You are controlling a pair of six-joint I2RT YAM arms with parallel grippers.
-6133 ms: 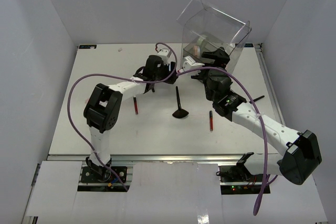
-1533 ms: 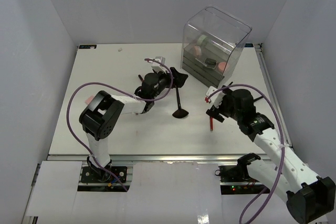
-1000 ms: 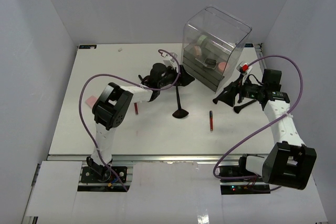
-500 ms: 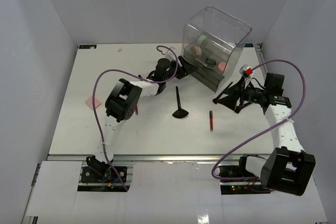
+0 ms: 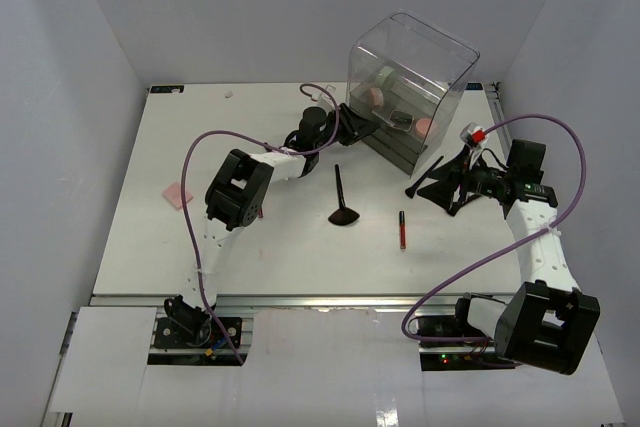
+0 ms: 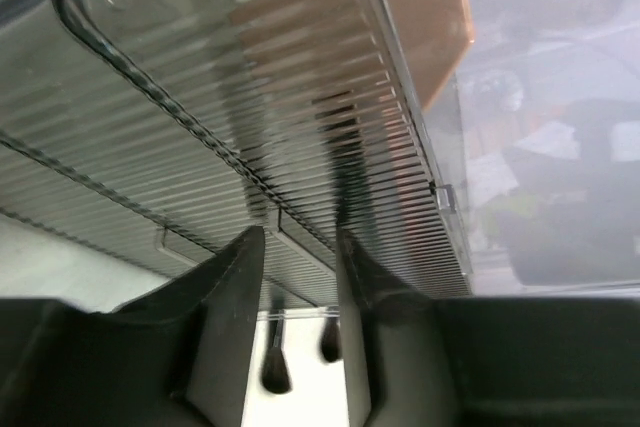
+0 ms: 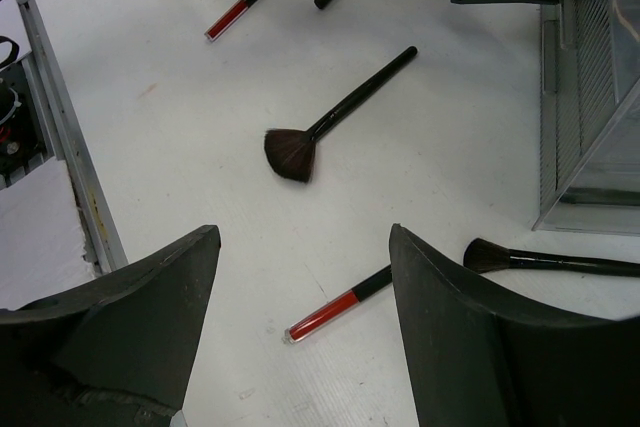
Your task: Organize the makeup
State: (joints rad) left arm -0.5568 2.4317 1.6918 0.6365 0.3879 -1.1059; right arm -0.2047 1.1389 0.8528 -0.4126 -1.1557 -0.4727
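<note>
My left gripper (image 5: 354, 128) is at the lower left corner of the clear drawer box (image 5: 412, 77). In the left wrist view its fingers (image 6: 232, 282) stand narrow on either side of a drawer's clear handle lip (image 6: 300, 314), against the ribbed drawer front (image 6: 300, 127). My right gripper (image 5: 432, 192) hangs open above the table. In the right wrist view the right gripper (image 7: 302, 237) is over a red stick (image 7: 340, 305). The fan brush (image 5: 342, 202) (image 7: 320, 132) and that red stick (image 5: 402, 230) lie mid-table. A pink puff (image 5: 177, 194) lies far left.
A second black brush (image 7: 550, 262) lies by the box's near corner (image 7: 590, 147). Several more red sticks (image 7: 235, 9) lie beyond the fan brush, near the left arm. Pink items and a dark compact (image 5: 400, 119) sit inside the box. White walls close in the table.
My left gripper has reached right to the drawer box and its jaws have narrowed. My right arm, at the drawer box at first, swung out right of it and has barely moved since.
</note>
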